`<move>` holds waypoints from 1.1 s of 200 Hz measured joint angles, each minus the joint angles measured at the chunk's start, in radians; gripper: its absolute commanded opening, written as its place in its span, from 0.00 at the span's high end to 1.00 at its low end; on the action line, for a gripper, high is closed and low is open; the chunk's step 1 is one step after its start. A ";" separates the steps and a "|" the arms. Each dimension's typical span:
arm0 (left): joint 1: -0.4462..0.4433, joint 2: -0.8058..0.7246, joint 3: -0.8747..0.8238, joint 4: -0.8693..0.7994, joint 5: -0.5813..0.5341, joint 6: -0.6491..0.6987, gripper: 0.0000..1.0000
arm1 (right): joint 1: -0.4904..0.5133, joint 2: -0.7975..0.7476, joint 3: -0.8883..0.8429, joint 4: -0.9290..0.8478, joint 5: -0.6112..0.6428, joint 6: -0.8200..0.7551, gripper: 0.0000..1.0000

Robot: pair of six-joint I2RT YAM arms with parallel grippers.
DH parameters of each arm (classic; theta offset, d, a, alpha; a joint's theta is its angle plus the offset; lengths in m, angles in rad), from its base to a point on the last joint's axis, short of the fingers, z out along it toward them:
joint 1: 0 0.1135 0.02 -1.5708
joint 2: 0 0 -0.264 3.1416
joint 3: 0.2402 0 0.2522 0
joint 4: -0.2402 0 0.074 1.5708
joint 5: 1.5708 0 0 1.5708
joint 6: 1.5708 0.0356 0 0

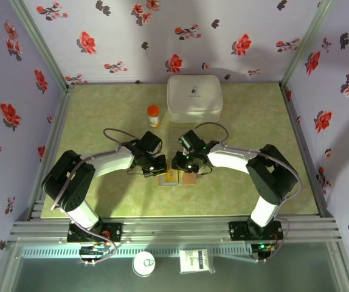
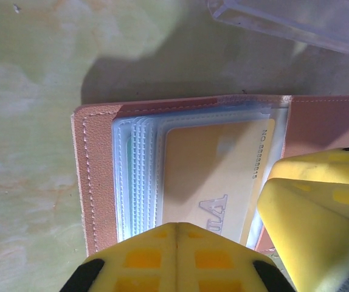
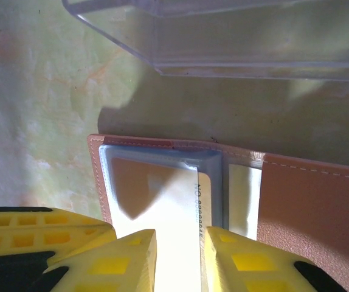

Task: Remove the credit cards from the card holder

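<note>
1. Top view: L claw [image 1: 158,167] sits mid tabletop [image 1: 101,109], at ~10 o'clock of the card holder [image 1: 190,180]. An orange-capped bottle [image 1: 154,115] stands upright at 12 o'clock of that claw, well apart.
2. L wrist view: L claw [image 2: 176,226] is clenched, tips pressed together, nothing seen btwn them. The tips lie over the holder's 6 o'clock edge.
3. Same view: card holder [image 2: 95,182] lies open & flat, its brown border round a stack of clear sleeves [image 2: 132,176]. A yellow credit card [image 2: 211,164] is inside the top sleeve, w/ an embossed no. along its 3 o'clock side.
4. R claw [image 2: 311,207] shows at 4 o'clock of the card, over the holder's brown flap.
5. R wrist view: R claw [image 3: 177,234] has its jaws a narrow gap apart, straddling the yellow credit card [image 3: 168,210] at 6 o'clock. Can't tell if they pinch card or sleeve.
6. Clear plastic piece [image 3: 223,36] lies on the tabletop at 12 o'clock of the holder [image 3: 314,207], apart from it.
7. Top view: R claw [image 1: 183,163] is at ~12 o'clock of the holder. White case [image 1: 194,98] is further out at 12 o'clock, well apart.
</note>
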 measured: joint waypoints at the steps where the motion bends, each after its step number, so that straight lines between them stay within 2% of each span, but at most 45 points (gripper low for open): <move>1: 0.000 0.000 0.000 0.000 0.000 0.000 1.00 | 0.000 0.000 0.000 0.000 0.000 0.000 0.76; 69: -0.001 0.003 0.000 -0.007 -0.008 0.000 1.00 | 0.000 0.003 -0.022 0.023 -0.007 0.001 0.76; 113: -0.001 0.006 0.000 -0.016 -0.011 0.000 1.00 | 0.000 0.007 -0.031 0.026 -0.014 0.015 0.80; 163: -0.001 0.011 0.000 -0.026 -0.011 0.000 1.00 | 0.000 0.004 -0.034 0.013 -0.002 0.015 0.75; 220: -0.001 0.014 0.000 -0.031 -0.012 0.000 1.00 | 0.000 -0.023 -0.056 0.033 -0.016 0.015 0.78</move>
